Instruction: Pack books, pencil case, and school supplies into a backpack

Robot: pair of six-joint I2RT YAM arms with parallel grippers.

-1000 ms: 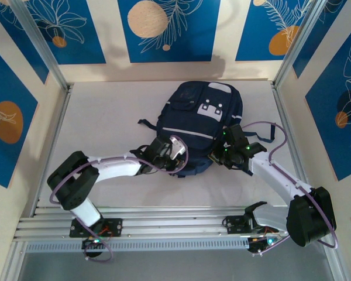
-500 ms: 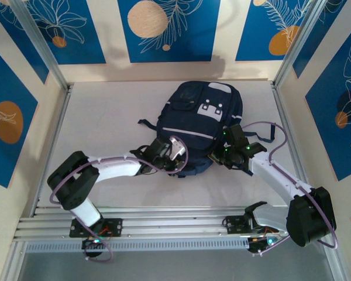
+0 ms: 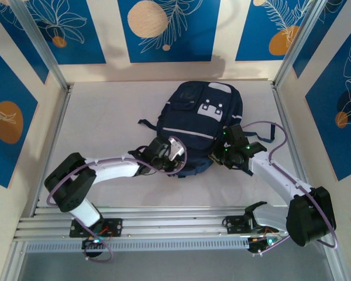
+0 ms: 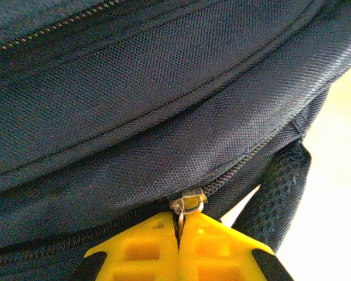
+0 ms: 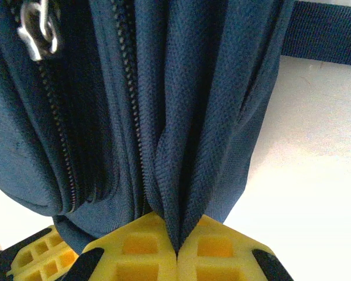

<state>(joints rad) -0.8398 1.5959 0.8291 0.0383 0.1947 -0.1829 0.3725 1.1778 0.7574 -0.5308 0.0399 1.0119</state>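
With the backpack [image 3: 199, 126] lying flat in the middle of the table [image 3: 105, 123], my left gripper [image 4: 178, 234] was pinched on its zipper pull [image 4: 187, 202] and my right gripper [image 5: 176, 249] clamped a fold of its fabric, so I judged packing done, zipping left.

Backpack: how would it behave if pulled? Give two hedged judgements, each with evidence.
The backpack is probably floppy: its fabric bunches in folds where the right claw pinches it. It would likely slide rather than tip, as it lies flat on the table.
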